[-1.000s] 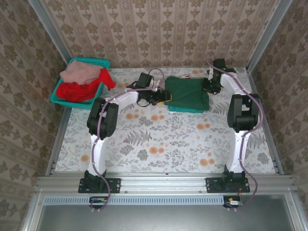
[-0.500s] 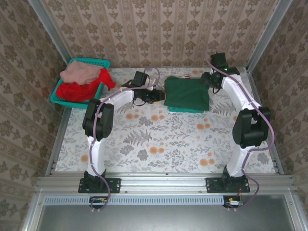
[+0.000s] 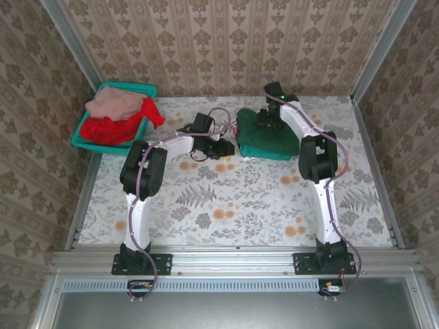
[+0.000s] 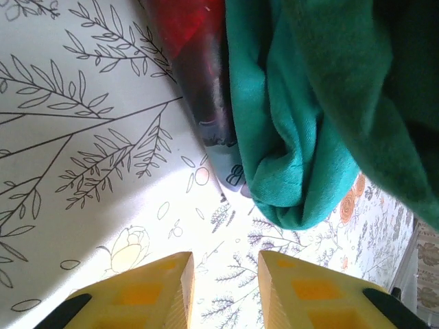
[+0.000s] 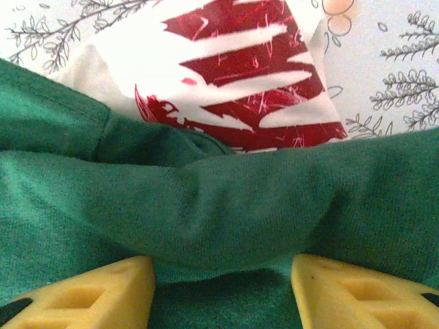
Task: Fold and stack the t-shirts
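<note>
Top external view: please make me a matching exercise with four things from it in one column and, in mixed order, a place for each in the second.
Things:
1. dark green t-shirt
2. basket
3. dusty pink t-shirt
4. red t-shirt

Places:
a. far left corner of the table
b. spilling over the basket's right rim
c. folded, far middle of the table
d. in the basket, lying on the red one

Pairs: 1-c, 2-a, 3-d, 4-b

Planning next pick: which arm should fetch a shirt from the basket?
Probably left: left gripper is open, empty, on the basket side of the dark green t-shirt; right gripper sits over that shirt.
</note>
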`<state>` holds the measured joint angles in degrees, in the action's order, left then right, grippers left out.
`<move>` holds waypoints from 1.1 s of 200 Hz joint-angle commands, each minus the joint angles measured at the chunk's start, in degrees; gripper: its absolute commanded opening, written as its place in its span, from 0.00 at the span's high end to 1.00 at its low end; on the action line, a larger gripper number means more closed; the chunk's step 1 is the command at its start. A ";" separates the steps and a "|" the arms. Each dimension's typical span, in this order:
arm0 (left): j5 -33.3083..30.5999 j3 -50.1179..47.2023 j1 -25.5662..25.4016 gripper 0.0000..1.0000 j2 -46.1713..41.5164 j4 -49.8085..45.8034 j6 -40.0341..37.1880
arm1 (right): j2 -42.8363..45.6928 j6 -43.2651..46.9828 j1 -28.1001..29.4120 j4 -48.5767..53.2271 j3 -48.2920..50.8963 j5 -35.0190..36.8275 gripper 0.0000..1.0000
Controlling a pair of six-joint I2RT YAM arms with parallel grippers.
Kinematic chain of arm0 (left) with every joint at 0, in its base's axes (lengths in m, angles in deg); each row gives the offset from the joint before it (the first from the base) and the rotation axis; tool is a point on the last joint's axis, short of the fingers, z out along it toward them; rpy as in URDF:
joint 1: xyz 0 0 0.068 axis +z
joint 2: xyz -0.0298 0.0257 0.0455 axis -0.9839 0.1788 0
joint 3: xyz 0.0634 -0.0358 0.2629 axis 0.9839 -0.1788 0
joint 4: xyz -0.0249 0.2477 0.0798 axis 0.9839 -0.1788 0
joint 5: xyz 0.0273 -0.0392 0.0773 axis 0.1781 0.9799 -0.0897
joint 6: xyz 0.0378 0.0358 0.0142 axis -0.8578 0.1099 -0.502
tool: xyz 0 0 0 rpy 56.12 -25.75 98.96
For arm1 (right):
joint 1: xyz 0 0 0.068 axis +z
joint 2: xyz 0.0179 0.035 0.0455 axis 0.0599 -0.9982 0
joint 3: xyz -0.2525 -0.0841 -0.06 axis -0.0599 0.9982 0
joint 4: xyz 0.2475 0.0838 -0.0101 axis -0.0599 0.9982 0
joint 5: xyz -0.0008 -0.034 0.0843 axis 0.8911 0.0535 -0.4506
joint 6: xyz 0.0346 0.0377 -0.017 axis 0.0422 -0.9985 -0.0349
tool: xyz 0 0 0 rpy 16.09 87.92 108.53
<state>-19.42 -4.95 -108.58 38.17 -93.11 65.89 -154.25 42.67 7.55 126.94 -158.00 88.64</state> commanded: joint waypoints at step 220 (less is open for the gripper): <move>0.69 -25.47 13.70 0.61 -24.36 4.95 -1.08 | 7.16 13.36 1.93 6.66 12.88 11.37 0.00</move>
<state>-19.66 -30.22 -95.32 14.08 -88.60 65.87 -144.61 52.18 15.68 126.74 -142.22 96.75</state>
